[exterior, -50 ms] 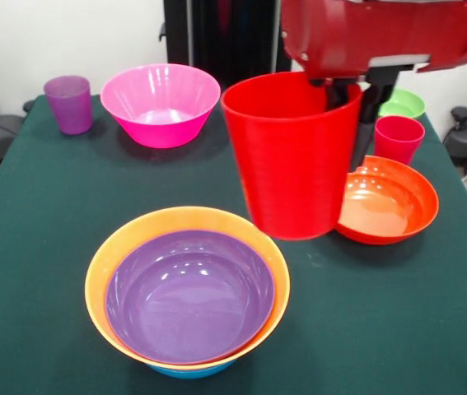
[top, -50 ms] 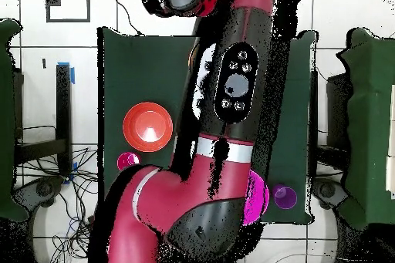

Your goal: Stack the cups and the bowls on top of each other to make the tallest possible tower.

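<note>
Gripper (exterior, -50 ms: 357, 95) pinching the rim of a lifted red cup (exterior, -50 ms: 291, 156), red-orange bowl (exterior, -50 ms: 394, 202) right behind, purple-in-orange tower (exterior, -50 ms: 188, 292) near, pink bowl (exterior, -50 ms: 161, 103) far left.

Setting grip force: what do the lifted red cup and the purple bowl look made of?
Red cup: apparently smooth opaque plastic with a soft sheen, gripped at its rim by the pincer. Purple bowl: glossy plastic, judging by bright reflections inside; it sits nested in the orange bowl.
</note>
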Robot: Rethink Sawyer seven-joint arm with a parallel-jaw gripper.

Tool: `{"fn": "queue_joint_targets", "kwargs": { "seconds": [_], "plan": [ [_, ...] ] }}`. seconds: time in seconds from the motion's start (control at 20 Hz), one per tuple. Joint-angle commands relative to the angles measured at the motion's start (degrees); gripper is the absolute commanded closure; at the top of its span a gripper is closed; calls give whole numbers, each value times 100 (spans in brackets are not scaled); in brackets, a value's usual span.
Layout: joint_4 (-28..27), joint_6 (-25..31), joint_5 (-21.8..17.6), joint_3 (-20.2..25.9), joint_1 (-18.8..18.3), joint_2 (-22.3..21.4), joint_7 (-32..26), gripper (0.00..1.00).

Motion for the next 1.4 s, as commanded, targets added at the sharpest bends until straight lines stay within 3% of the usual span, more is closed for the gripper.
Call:
{"fn": "queue_joint_targets", "kwargs": {
  "seconds": [0.05,0.3,0.8,1.25,1.4],
  "plan": [
    [-153,273,385,-482,-284,435,-2163,100],
    [-90,72,244,-539,-278,480,-1897,100],
    [685,-629,-900,546,145,277,-1588,100],
    [2513,-1650,-1762,1398,666,-519,-1550,100],
    [2747,-1806,-1877,1565,680,-612,-1675,100]
  ]
}}
